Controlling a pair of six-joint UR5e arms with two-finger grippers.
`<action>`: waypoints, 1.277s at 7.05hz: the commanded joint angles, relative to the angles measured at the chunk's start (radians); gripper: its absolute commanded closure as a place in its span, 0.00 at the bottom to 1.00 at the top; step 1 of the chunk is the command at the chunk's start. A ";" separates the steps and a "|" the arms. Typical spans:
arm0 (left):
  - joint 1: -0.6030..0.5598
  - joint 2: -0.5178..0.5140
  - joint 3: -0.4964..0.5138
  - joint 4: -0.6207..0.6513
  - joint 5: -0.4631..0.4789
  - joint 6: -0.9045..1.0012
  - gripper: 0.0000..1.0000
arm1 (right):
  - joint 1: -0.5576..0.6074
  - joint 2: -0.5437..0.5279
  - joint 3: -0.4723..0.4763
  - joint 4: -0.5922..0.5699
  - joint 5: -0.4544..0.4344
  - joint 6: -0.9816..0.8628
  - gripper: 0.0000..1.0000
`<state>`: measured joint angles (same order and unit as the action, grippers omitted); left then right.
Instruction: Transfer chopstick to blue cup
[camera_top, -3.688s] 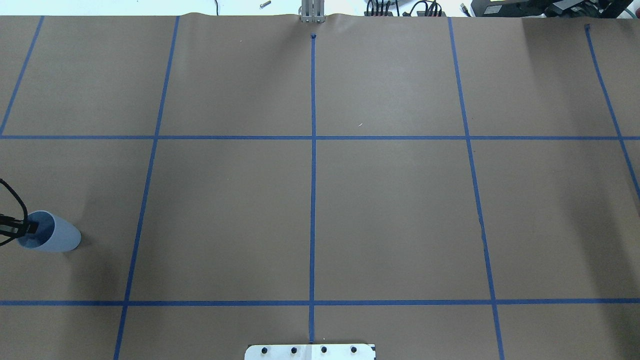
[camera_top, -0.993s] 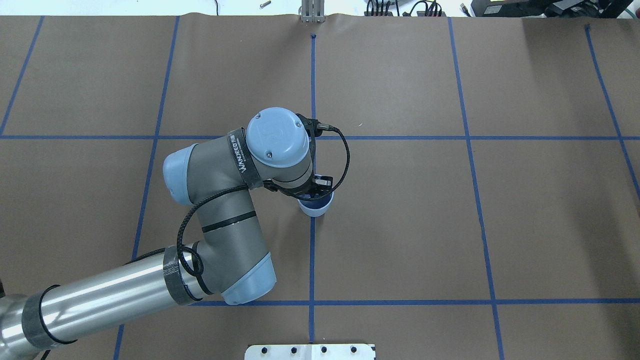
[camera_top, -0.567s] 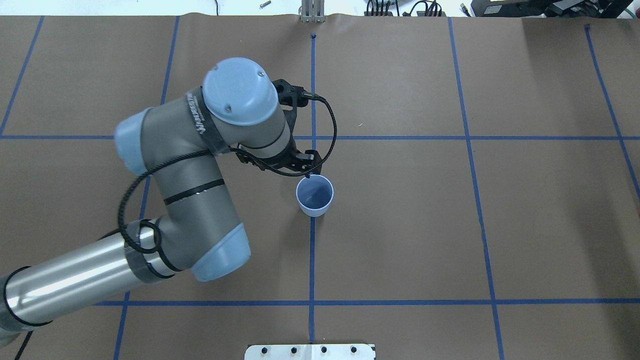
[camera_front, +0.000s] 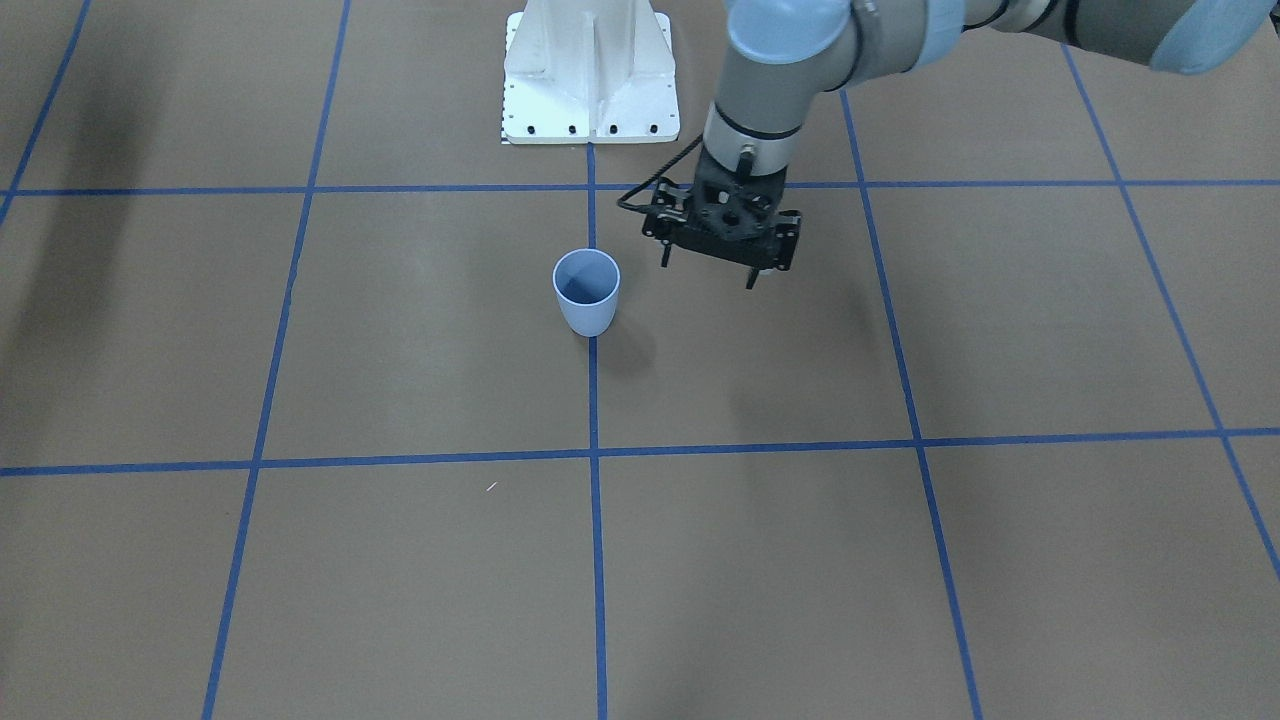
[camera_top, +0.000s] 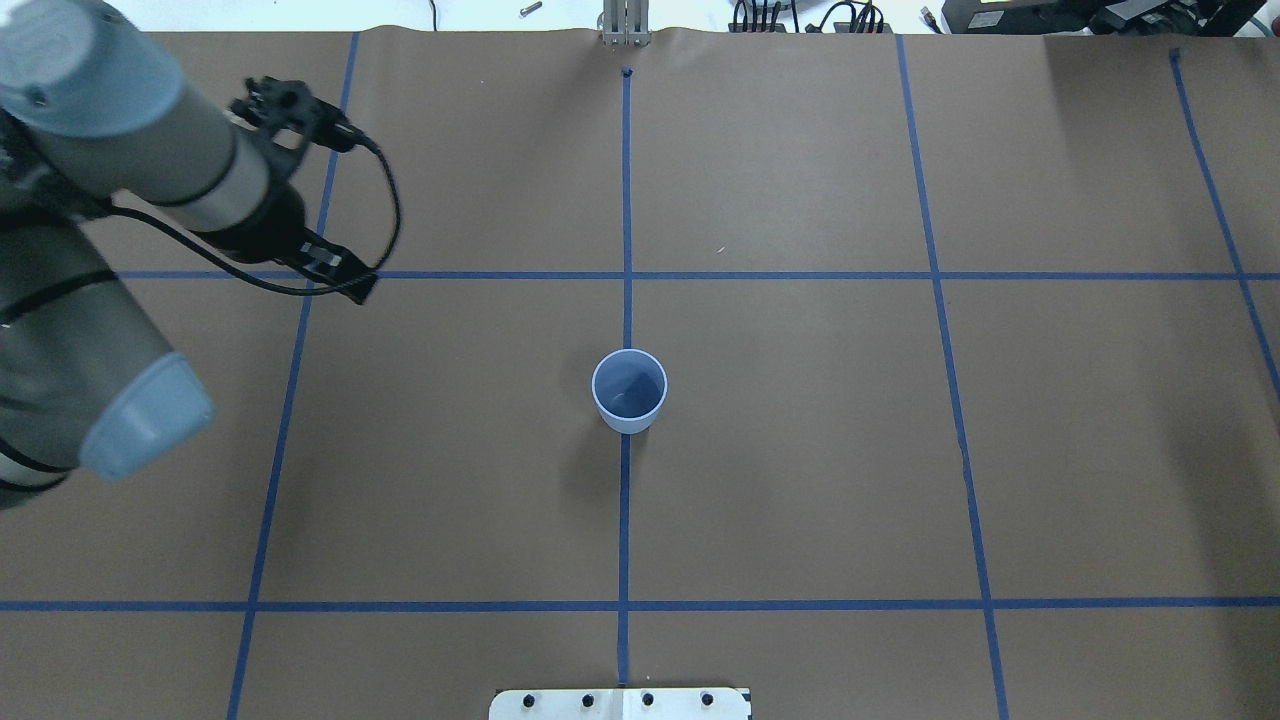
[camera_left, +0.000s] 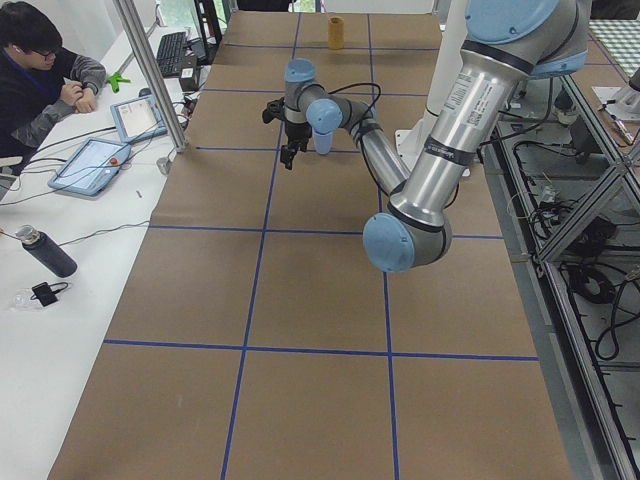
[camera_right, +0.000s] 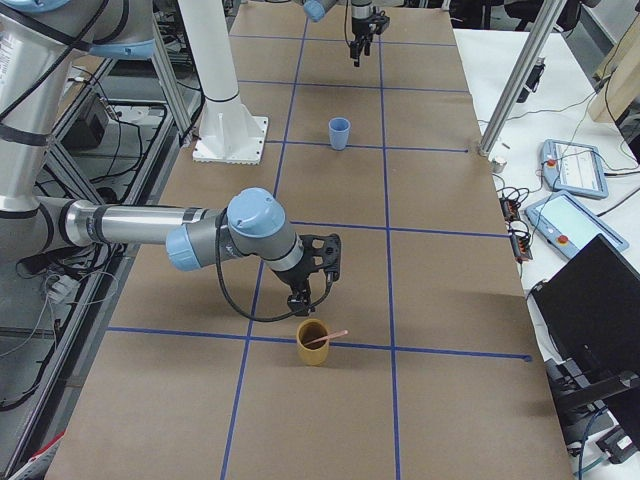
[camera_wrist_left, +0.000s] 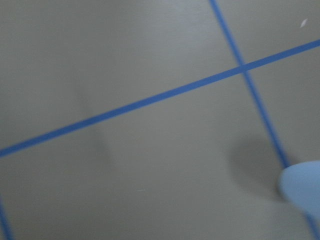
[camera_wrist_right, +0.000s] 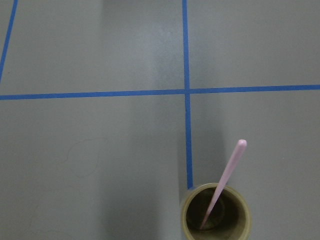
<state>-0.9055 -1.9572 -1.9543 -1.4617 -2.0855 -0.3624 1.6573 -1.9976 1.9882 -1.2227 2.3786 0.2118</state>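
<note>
The blue cup (camera_top: 629, 424) stood upright at the middle of the counter (camera_top: 800, 450), on the centre strip of blue tape (camera_top: 625, 200). Its mouth faced up and nothing showed inside it. That placement probably served two ends: a central spot lies within reach of both arms, and an open rim lets a stick be dropped in from above.

The left tool (camera_front: 708, 272) hung raised at about 2 o'clock of the cup in the front-facing view. Its fingers were apart and held nothing. It was off the cup rather than over it, so the space above the rim was free for the other arm.

The chopstick (camera_wrist_right: 222, 185) was not yet at the blue cup. It leaned inside a tan cup (camera_right: 311, 355) well away at the counter's right end, around 6 o'clock of the blue cup in the right-side view. Its lower tip sat on the cup's floor. Its upper part stuck out past the rim toward 1 o'clock in the right wrist view, and I judged that bare stretch to be the natural place to pinch it.

The right tool (camera_right: 300, 300) hovered well above the tan cup at about 11 o'clock of it, seemingly lined up for that pick. Its fingers were wide apart.
</note>
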 joint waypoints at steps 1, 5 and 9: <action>-0.246 0.174 0.015 0.000 -0.076 0.465 0.01 | 0.021 -0.009 -0.066 0.052 -0.042 0.007 0.00; -0.479 0.372 0.045 -0.012 -0.091 0.816 0.01 | -0.037 0.071 -0.192 0.228 -0.132 0.262 0.04; -0.483 0.373 0.043 -0.012 -0.122 0.815 0.01 | -0.149 0.074 -0.213 0.316 -0.183 0.420 0.08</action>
<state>-1.3871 -1.5845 -1.9107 -1.4741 -2.2060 0.4531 1.5294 -1.9230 1.7839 -0.9186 2.2096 0.6135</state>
